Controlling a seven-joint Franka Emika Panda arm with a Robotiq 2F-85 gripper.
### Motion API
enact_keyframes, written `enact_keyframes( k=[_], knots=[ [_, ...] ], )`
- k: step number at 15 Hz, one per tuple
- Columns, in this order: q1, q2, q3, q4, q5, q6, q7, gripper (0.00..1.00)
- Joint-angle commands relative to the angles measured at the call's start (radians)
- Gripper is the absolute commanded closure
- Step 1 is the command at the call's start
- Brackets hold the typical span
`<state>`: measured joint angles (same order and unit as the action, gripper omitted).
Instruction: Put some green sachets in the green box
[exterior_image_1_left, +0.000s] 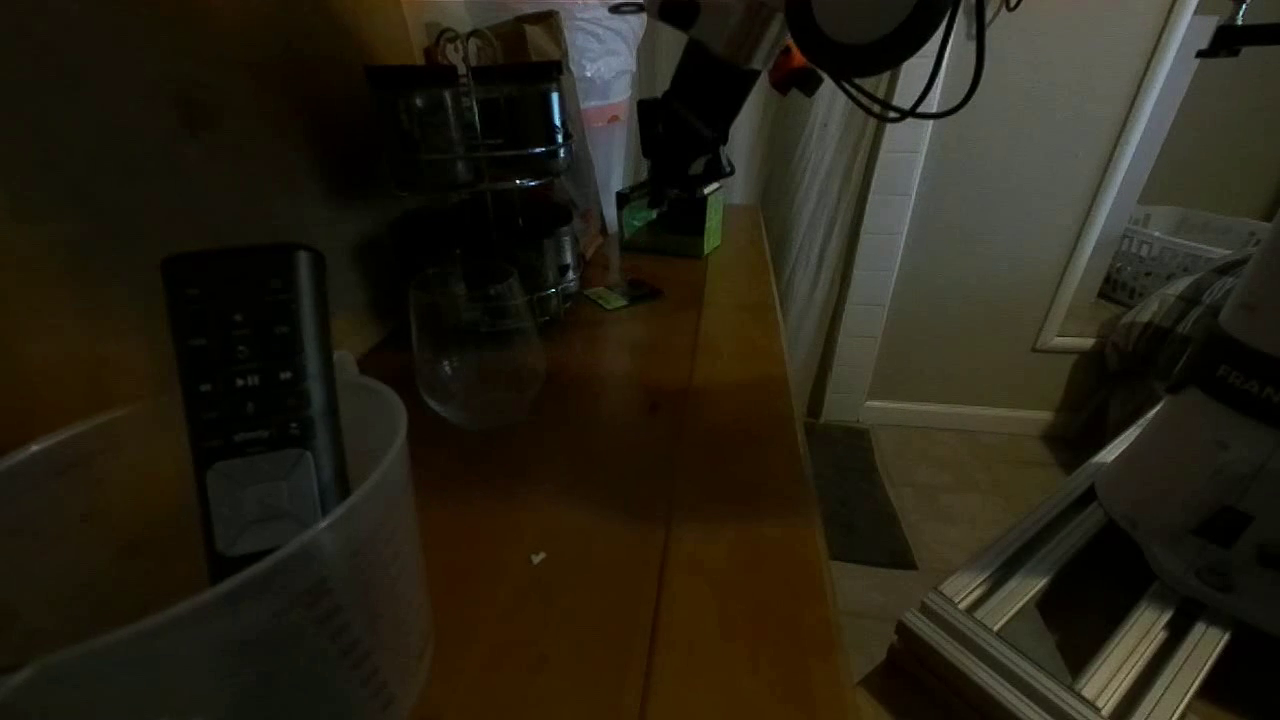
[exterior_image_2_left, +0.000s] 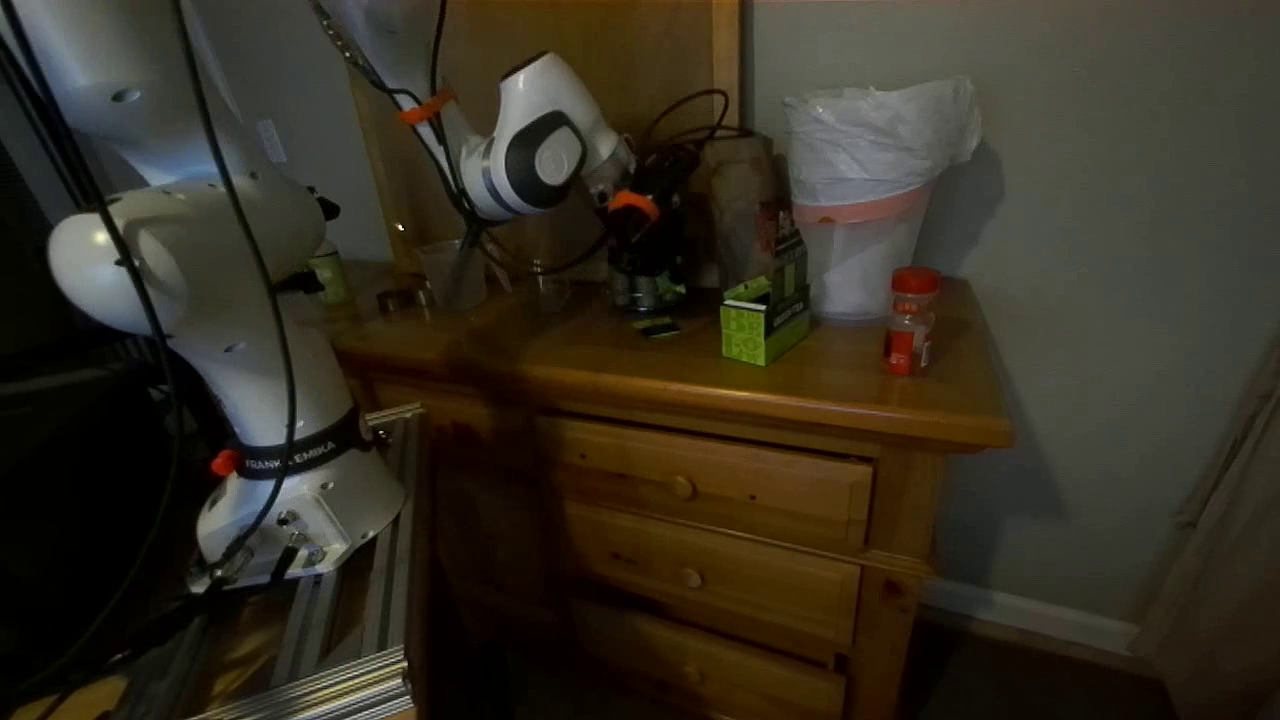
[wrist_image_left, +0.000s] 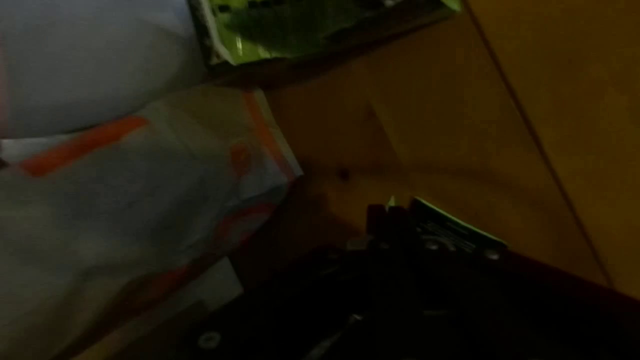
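the hand (wrist_image_left: 388, 212) looks narrowed on a green sachet (wrist_image_left: 391, 201), apart from the open green box (exterior_image_2_left: 748, 335) near the front edge of the table (exterior_image_2_left: 850, 398). another sachet (exterior_image_2_left: 656, 327) lies farther in from that edge. carrying and release seem left; the box's contents are unclear.

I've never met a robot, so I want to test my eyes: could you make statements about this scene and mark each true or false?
1. A green sachet lies on the dresser, outside the green box. True.
2. The green box is closed on top. False: its top is open.
3. A red-lidded jar stands upright on the dresser. True.
4. That jar is being gripped. False: it stands apart from the gripper.
5. A remote control leans inside a plastic container. True.
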<state>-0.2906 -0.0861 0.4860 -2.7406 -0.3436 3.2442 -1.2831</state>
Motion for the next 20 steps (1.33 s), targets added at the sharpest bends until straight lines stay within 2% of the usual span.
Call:
enact_keyframes(
  k=[1,3,4,8,10,13,14,17,20],
  knots=[
    [0.031,-0.194,-0.026,-0.016,-0.010,-0.084,0.091,0.99],
    [0.048,-0.284,-0.043,-0.024,0.008,-0.152,0.130,0.99],
    [0.024,-0.170,-0.026,0.000,0.000,-0.082,0.082,0.96],
    [0.034,-0.265,-0.032,-0.009,0.000,-0.141,0.118,0.99],
    [0.002,-0.220,-0.025,0.039,0.023,-0.227,0.157,0.99],
    [0.009,-0.130,-0.050,0.123,0.050,-0.359,0.154,0.99],
    [0.107,-0.088,-0.163,0.159,-0.024,-0.392,0.212,0.99],
    [0.225,-0.026,-0.267,0.246,0.036,-0.432,0.208,0.99],
    [0.275,0.014,-0.317,0.318,0.013,-0.468,0.265,0.99]
  ],
)
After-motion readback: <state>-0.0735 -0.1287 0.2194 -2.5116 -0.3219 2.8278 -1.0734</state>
